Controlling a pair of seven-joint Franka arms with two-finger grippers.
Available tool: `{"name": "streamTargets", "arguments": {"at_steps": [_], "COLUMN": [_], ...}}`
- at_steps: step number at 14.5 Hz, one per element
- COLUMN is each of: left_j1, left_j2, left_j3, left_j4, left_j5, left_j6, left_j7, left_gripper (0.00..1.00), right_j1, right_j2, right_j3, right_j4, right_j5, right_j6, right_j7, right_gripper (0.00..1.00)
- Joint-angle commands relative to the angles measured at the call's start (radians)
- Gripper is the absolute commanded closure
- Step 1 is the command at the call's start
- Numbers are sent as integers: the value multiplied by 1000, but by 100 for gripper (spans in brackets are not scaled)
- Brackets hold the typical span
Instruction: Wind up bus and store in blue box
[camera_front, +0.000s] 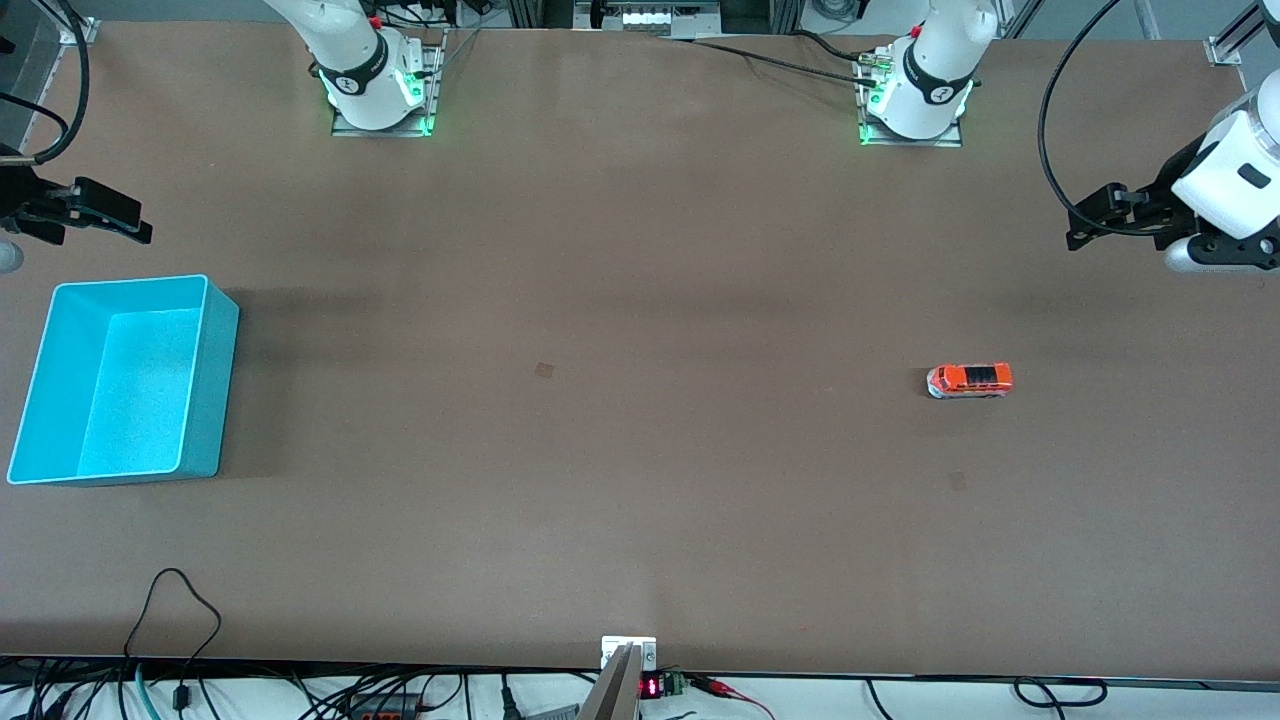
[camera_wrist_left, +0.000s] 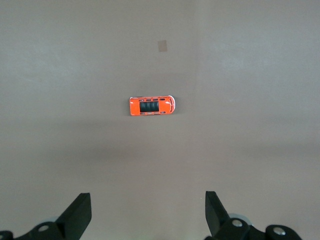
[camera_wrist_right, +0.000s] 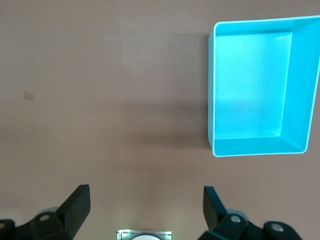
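The small orange bus (camera_front: 970, 380) with dark roof windows stands on its wheels on the brown table, toward the left arm's end; the left wrist view shows the bus (camera_wrist_left: 152, 106) from above. My left gripper (camera_front: 1088, 224) hangs open and empty high over that end of the table, apart from the bus; its fingers (camera_wrist_left: 78, 212) stand wide. The blue box (camera_front: 215, 390) sits with nothing in it at the right arm's end. My right gripper (camera_front: 122, 220) hangs open and empty high over the table, clear of the box, on the side toward the bases. In the right wrist view the box (camera_wrist_right: 211, 90) lies off to one side of the gripper (camera_wrist_right: 146, 197).
Both arm bases (camera_front: 380, 95) (camera_front: 912, 105) stand along the table's edge farthest from the front camera. Two small faint patches (camera_front: 544, 370) (camera_front: 957, 481) mark the tabletop. Cables (camera_front: 180, 600) and a camera mount (camera_front: 628, 660) lie at the edge nearest the front camera.
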Motion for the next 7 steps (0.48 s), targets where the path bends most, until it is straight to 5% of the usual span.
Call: {"name": "streamTargets", "arguments": {"at_steps": [1, 7], "left_j1": [-19, -10], "left_j2": [-36, -24], "left_j3": [19, 18], "left_j4": [-15, -8], "left_j5": [-6, -8], "left_j6": [-13, -88], "left_j7": [-12, -2], "left_gripper": [0, 0], "right_j1": [4, 4], "right_j2": [5, 5], "right_j3": [0, 1], "right_j4": [19, 19], "right_j5": [17, 6], "right_j6": [-2, -2], "right_j7": [8, 7], "right_gripper": [0, 0]}}
